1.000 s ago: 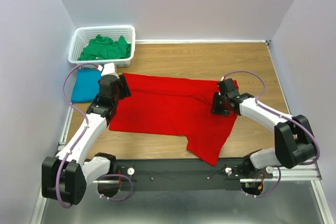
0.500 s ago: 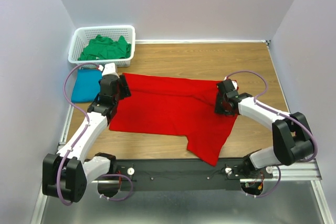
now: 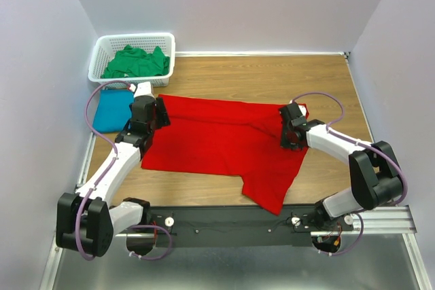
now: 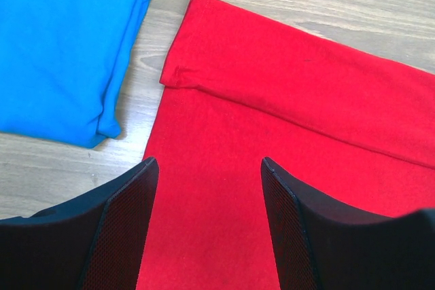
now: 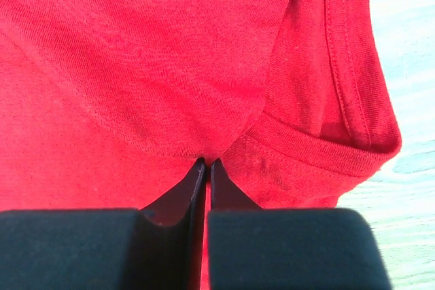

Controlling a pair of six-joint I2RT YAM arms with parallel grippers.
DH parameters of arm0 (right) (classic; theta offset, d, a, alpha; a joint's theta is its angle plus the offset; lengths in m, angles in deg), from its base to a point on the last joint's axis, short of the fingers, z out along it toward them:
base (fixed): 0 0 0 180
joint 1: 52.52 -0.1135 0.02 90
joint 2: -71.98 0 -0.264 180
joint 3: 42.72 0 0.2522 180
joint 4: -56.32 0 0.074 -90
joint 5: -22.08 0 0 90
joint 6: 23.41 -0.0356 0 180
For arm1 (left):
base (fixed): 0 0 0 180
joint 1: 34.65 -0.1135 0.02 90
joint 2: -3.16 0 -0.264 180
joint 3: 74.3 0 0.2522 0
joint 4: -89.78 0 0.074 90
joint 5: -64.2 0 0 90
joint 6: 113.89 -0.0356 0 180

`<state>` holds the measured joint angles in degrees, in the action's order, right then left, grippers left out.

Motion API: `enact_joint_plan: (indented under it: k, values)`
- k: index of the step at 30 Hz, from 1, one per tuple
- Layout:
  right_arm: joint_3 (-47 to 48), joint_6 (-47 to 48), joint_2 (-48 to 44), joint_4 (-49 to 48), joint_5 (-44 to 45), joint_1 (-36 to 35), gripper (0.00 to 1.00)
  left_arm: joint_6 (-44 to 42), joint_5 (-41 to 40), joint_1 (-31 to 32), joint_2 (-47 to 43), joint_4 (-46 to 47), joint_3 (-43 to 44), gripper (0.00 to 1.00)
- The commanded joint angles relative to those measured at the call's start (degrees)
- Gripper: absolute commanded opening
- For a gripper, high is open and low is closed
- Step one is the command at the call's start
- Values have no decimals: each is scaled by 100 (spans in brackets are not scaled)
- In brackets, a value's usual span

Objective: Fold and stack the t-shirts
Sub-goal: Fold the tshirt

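Observation:
The red t-shirt [image 3: 217,137] lies spread on the wooden table, with a flap hanging toward the front edge. My left gripper [image 3: 160,113] is open and hovers over the shirt's left edge; in the left wrist view [image 4: 207,161] red cloth [image 4: 285,113] lies between the fingers. My right gripper [image 3: 289,127] is shut on a pinch of the red t-shirt [image 5: 136,45] beside the collar [image 5: 319,154]; the pinch shows in the right wrist view [image 5: 206,161]. The teal t-shirt [image 3: 110,110] lies folded left of the red one [image 4: 61,45]. The green t-shirt [image 3: 136,62] is bunched in the basket.
The white lattice basket [image 3: 136,37] stands at the back left corner. Walls close in the table on the left, back and right. Bare wood [image 3: 272,76] lies behind the red shirt. A black rail [image 3: 224,219] runs along the front edge.
My right gripper has shifted slightly to the right with the red cloth pinched. My left arm has barely moved.

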<state>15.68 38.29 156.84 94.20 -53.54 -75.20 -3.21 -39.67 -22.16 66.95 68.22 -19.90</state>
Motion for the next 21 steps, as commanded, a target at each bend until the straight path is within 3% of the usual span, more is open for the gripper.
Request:
enact_joint_plan:
  k: [1, 3, 11, 21]
  values:
    - [124, 34, 48, 110, 242, -26, 8, -91, -11, 8, 55, 67, 181, 69]
    - [159, 61, 5, 128, 242, -35, 1, -109, -19, 8, 63, 67, 163, 69]
    - [940, 280, 13, 260, 154, -26, 1, -126, -11, 8, 169, 67, 181, 69]
    - [2636, 667, 1383, 278, 584, -17, 2, -153, 16, 8, 257, 50, 198, 70]
